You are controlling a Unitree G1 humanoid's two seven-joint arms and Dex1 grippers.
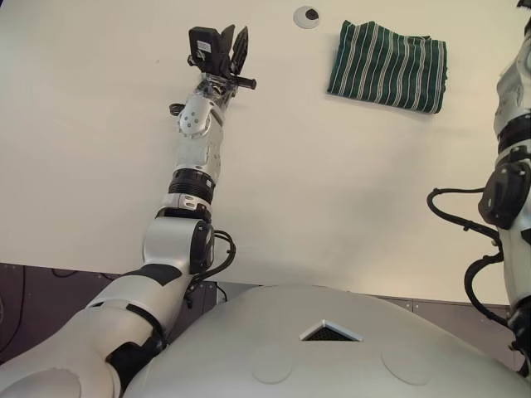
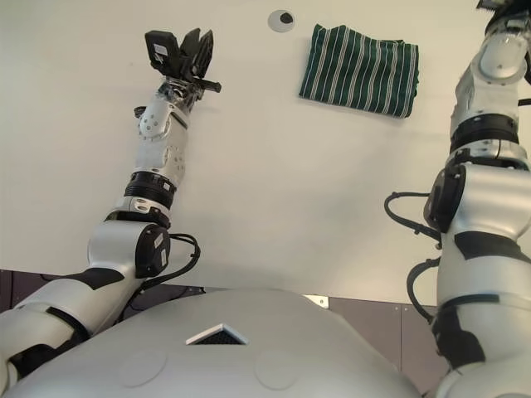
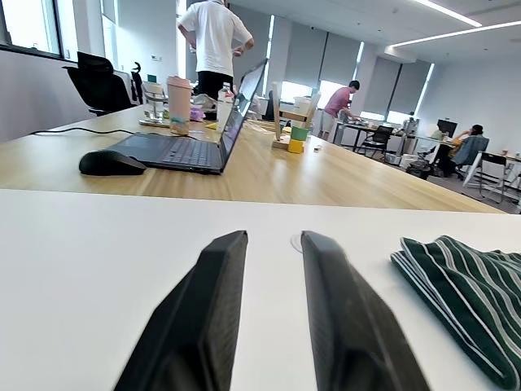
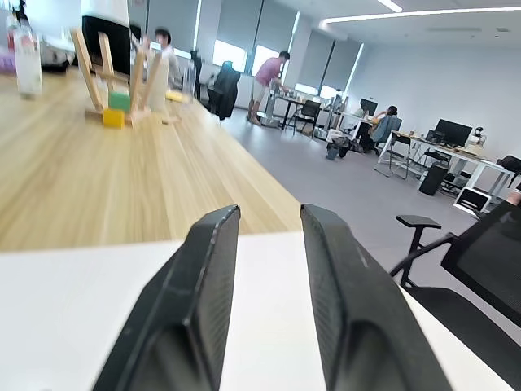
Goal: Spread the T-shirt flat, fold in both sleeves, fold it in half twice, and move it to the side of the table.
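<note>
**A:** Where does the dark green, white-striped T-shirt (image 1: pixel 387 66) sit?

**B:** It lies folded into a compact rectangle on the white table (image 1: pixel 332 207), in the far part and towards the robot's right. It is just to the right of the round grey cable port (image 1: pixel 307 16).

**A:** And its long axis?

**B:** It runs left to right across the table, with the right end tilted slightly nearer the robot. The stripes cross it, running far to near.

**A:** Which way is the shirt from the left gripper (image 1: pixel 235 37)?

**B:** It is off to that gripper's right, with bare tabletop and the cable port between them. The black fingers point away from the robot, parallel to the shirt's left edge rather than towards it. They stand a little apart with a narrow gap and hold nothing.

**A:** And the right gripper (image 4: pixel 270 213)?

**B:** Its fingers are also slightly parted and empty, out by the table's far right corner. The right arm rises past the shirt's right edge, so I judge it the nearer arm.

**A:** So what does a final move to the side call for?

**B:** Probably the right arm, coming in from the shirt's short right end. The packet already looks close to the table's side.
</note>
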